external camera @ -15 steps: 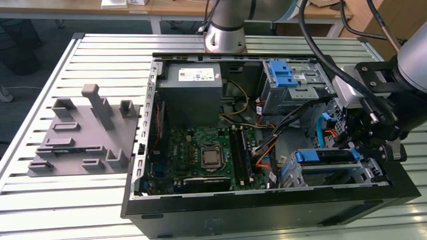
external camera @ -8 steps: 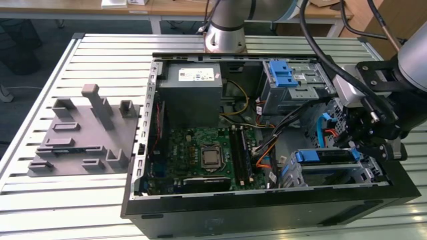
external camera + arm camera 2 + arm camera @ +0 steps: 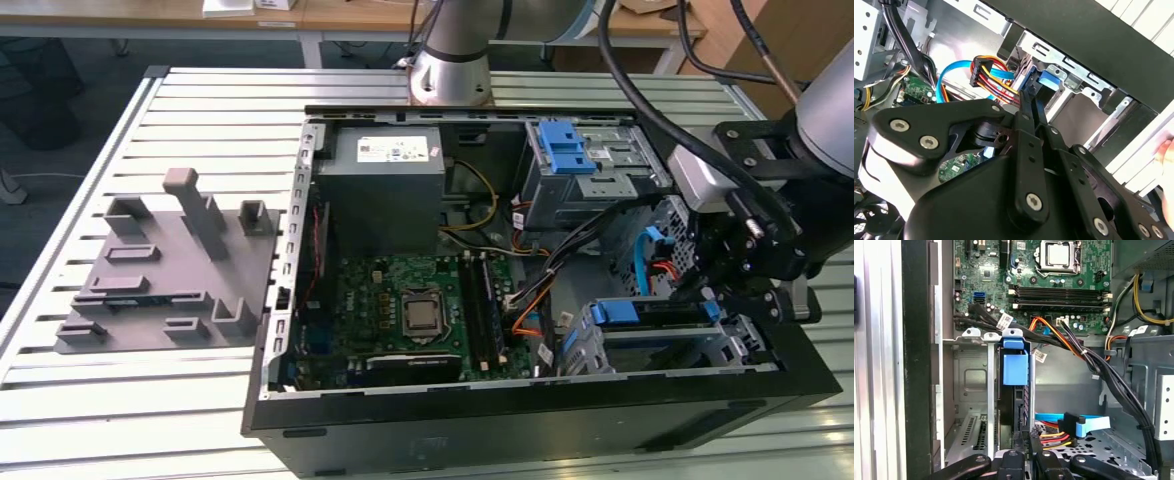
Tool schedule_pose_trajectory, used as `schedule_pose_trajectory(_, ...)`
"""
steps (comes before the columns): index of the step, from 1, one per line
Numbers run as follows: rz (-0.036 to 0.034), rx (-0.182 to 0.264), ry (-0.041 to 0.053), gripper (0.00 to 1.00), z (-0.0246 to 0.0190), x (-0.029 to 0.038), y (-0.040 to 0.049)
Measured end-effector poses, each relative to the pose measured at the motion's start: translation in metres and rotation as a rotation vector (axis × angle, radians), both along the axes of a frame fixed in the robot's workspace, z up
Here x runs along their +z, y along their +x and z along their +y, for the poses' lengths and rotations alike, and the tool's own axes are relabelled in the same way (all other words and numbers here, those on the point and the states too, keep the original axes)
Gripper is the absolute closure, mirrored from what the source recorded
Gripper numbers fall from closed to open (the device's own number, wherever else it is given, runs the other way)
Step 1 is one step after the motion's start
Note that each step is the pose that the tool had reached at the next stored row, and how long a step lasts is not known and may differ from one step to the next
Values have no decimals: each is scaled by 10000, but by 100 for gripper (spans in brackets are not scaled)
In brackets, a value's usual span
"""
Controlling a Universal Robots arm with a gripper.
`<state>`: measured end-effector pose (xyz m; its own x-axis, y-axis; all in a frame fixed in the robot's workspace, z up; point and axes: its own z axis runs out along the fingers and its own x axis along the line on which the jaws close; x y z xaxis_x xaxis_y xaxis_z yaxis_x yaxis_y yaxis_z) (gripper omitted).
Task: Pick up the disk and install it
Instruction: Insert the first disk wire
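we see the claw [image 3: 1026, 450] pinching the flat, blue-railed disk [image 3: 1015, 390] edge-on inside the metal drive cage [image 3: 971, 390]; we judge it stiff, dense, shock-sensitive, best gripped by its edges.

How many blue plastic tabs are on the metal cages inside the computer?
3. One tab is on the far cage, toward the arm's base; the other two are on the near cage, at the exterior view's right. More may be hidden.

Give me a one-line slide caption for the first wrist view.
Robot hand at the disk, which stands on edge in the drive cage below the motherboard.
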<state>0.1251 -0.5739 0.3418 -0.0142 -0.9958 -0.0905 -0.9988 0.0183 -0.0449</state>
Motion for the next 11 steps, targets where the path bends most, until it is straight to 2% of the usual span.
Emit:
schedule_pose_trajectory(1,9,-1,0,84,0,0,0)
schedule_pose_trajectory(3,158,1,-2,84,1,1,5)
schedule_pose_trajectory(5,242,1,1,84,0,0,10)
schedule_pose_trajectory(11,342,-59,1,84,-16,-4,33)
